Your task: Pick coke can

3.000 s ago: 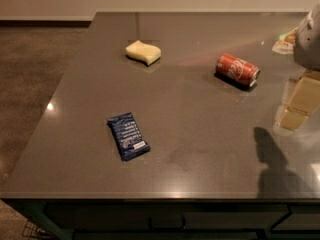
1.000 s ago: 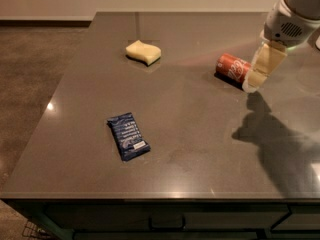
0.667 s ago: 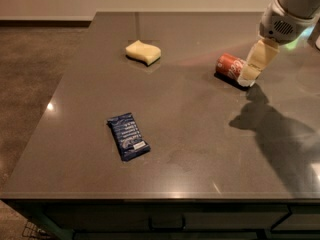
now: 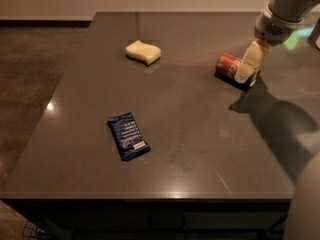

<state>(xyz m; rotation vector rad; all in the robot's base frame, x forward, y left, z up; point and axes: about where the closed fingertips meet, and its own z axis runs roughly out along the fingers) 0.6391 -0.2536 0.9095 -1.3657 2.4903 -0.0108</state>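
Gripper [image 4: 248,66], its opening impossible to tell, overlaps the coke can [image 4: 228,64] lying near the bench [image 4: 200,149] right edge.

I have one view to work from. It sits high above the near edge of the desk [image 4: 200,149] and looks down and forward across it, toward the far wall. The desk fills most of the frame, with its near edge low in view and its far edge close under the wall. Bare floor shows along the left. The arm comes in from the far right, and the claw [image 4: 246,71] hangs over the right end of the coke can [image 4: 228,64]. A pale rounded part [image 4: 306,204], close to the lens, fills the near right corner.
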